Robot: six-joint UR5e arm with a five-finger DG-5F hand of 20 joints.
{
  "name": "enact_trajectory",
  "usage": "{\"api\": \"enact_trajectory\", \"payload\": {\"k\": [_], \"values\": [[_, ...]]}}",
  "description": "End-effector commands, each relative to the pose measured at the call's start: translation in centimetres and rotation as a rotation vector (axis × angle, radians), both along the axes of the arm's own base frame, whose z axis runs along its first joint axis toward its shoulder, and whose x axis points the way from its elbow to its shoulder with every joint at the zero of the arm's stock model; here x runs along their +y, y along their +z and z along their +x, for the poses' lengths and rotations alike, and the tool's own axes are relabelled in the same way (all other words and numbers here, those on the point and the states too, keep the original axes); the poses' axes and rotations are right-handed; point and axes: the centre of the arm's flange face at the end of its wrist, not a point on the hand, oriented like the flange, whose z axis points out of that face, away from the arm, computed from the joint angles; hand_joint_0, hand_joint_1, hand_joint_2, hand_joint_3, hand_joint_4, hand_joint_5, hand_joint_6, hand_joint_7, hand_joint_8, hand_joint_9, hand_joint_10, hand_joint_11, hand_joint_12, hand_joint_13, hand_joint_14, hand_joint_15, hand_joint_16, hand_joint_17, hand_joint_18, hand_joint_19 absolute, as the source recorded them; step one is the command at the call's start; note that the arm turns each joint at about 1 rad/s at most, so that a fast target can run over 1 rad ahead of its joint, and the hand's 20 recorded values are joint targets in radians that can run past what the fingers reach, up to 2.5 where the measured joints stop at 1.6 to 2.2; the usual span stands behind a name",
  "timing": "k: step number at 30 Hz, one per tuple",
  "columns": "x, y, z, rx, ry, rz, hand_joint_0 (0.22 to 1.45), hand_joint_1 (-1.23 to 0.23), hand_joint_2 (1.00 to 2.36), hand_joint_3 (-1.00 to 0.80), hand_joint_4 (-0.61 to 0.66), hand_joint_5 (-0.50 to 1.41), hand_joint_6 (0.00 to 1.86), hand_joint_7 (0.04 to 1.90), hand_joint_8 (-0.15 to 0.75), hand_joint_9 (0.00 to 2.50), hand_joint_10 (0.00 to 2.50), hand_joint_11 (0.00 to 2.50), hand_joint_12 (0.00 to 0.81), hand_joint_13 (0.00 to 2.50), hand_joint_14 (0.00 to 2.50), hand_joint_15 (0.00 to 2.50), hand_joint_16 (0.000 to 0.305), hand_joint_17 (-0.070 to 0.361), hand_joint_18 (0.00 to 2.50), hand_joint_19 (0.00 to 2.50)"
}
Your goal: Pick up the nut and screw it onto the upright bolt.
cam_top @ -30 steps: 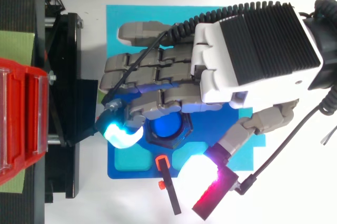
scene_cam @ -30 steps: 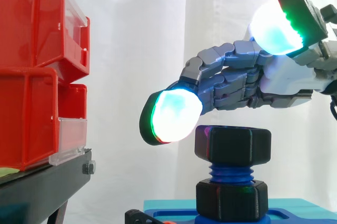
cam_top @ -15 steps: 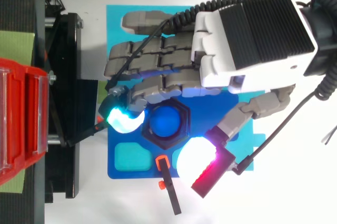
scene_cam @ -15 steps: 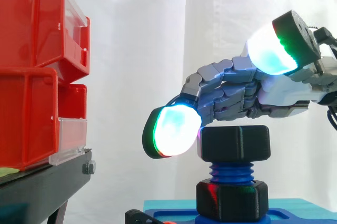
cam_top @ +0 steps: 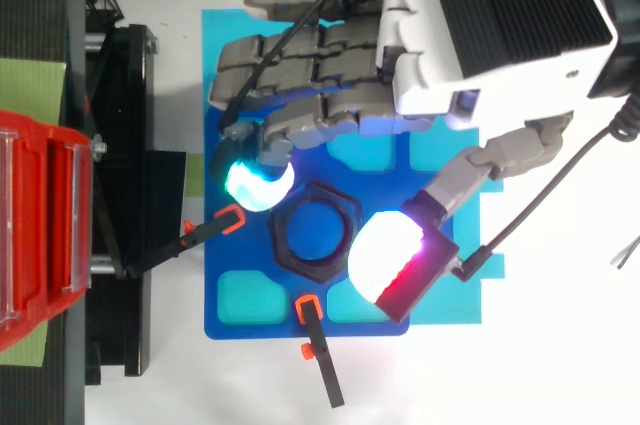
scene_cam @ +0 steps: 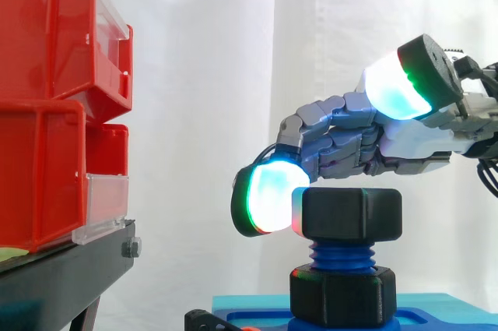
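The hand point(cam_top: 487, 27) is spread, gripping nothing. Its thumb pad point(scene_cam: 397, 86) is raised, nearest the side camera. The nut point(scene_cam: 352, 213) sits atop the upright bolt point(scene_cam: 341, 254). One glowing fingertip point(scene_cam: 268, 197) lies just beside the nut's left face, before the curtain point(scene_cam: 202, 113).

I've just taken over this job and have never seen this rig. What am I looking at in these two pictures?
It is a robot arm ending in a hand with fingers and a thumb. The glowing blobs are its own fingertips. One picture looks level from the side, the other straight down. On the blue base plate stands a blue threaded bolt with a black nut on its top. Red bins sit on the left. The hand holds nothing: one fingertip is close beside the nut, and the thumb is raised above it.
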Motion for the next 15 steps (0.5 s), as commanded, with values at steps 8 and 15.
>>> {"api": "enact_trajectory", "payload": {"k": [8, 15], "values": [[-2.0, 0.0, -0.4, -0.005, -0.009, -0.011, 0.46, -0.18, 1.00, -0.50, 0.23, -0.14, 0.50, 0.88, 0.226, 0.32, 0.00, 0.00, 0.224, 0.21, 0.00, 0.00, 0.022, 0.050, 0.00, 0.00], [-2.8, 0.1, -0.5, -0.011, -0.013, -0.017, 0.46, -0.17, 1.00, -0.50, 0.21, -0.15, 0.50, 0.79, 0.220, 0.31, 0.00, 0.00, 0.228, 0.20, 0.00, 0.00, 0.023, 0.053, 0.00, 0.00]]}}
